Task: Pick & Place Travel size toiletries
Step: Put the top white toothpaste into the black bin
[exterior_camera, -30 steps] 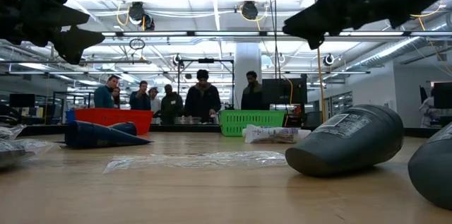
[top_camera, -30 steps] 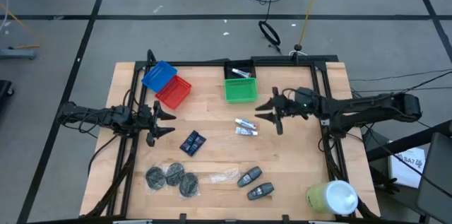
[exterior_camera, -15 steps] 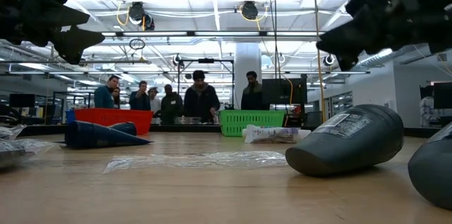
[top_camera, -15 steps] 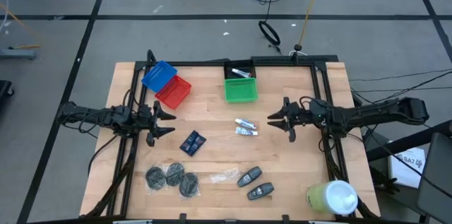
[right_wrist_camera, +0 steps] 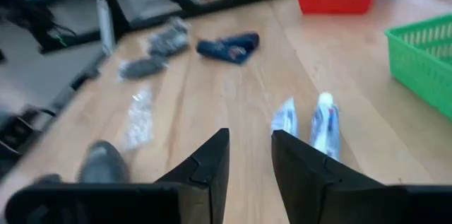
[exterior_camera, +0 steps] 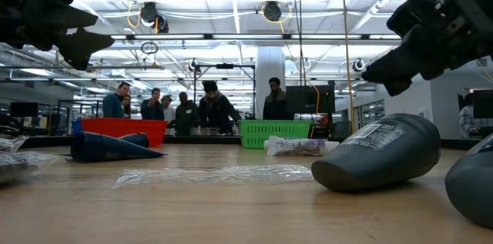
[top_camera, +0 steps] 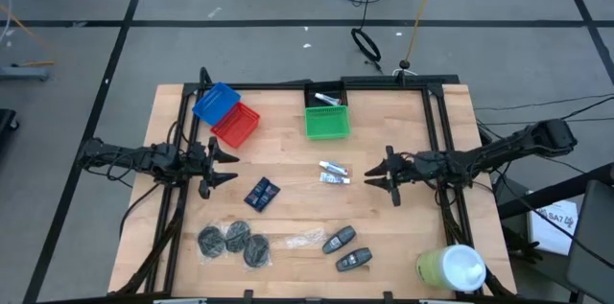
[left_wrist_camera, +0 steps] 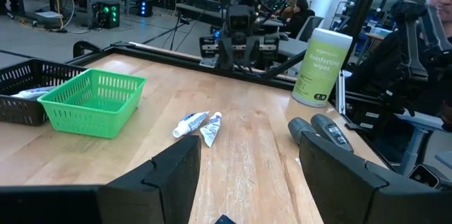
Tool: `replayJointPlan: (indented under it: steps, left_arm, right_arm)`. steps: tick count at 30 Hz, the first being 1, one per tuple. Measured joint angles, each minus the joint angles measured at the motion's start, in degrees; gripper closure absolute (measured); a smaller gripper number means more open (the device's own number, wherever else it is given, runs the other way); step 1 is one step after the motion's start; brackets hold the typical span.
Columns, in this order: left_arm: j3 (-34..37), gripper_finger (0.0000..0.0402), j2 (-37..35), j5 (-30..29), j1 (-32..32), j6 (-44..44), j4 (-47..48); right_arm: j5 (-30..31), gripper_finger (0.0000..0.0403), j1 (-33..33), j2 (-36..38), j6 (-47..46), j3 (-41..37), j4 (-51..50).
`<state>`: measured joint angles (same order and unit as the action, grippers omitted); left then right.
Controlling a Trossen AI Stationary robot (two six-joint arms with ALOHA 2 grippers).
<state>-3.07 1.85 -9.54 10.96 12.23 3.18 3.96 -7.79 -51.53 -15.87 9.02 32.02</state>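
Right gripper (top_camera: 384,180) part-open, empty | beside 2 crinkled white-silver tubes (top_camera: 333,172) | wooden table (top_camera: 403,237)

We see our left gripper (top_camera: 227,166) held at the table's left side with its fingers spread wide; our right gripper (top_camera: 382,178) reaches in from the right, fingers narrowly parted, holding nothing

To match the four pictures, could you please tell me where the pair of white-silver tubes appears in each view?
High view: white-silver tubes at table centre, below the green basket.
Low view: centre, right of the green basket.
Left wrist view: centre, beside the basket.
Right wrist view: beyond the right gripper.
Shared landmark: the green basket.
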Motion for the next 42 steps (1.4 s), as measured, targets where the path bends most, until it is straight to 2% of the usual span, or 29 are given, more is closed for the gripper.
replayJointPlan:
  steps: [4, 9, 12, 19, 30, 34, 42]
  left_arm:
    - [0.00, 0.0165, 0.02, 0.00, 0.00, -0.02, 0.00]
    - [0.00, 0.0165, 0.01, 0.00, 0.00, 0.00, 0.00]
    - [0.00, 0.0165, 0.01, 0.00, 0.00, 0.00, 0.00]
    - [0.00, 0.0165, 0.00, -0.01, 0.00, 0.00, -0.03]
    - [0.00, 0.0165, 0.00, 0.04, 0.00, 0.00, -0.26]
    - [0.00, 0.0165, 0.01, 0.05, 0.00, 0.00, -0.30]
    - [0.00, 0.0165, 0.02, 0.05, 0.00, 0.00, -0.28]
  right_arm:
    - [2.34, 0.0290, -1.96, -4.36, 0.32, 5.46, -4.48]
    - [3.03, 0.0253, -2.10, -10.69, 2.27, 16.87, -17.97]
    - [6.96, 0.0223, -2.10, -14.89, 3.72, 23.05, -25.36]
    - [7.98, 0.0176, -1.47, -23.45, 8.98, 31.20, -27.75]
    - [6.43, 0.0183, 4.86, -32.27, 9.12, 35.40, -32.78]
    - [3.46, 0.0182, 7.04, -34.75, 9.11, 35.56, -32.50]
    - [3.27, 0.0185, 9.57, -38.11, 9.96, 35.60, -29.67]
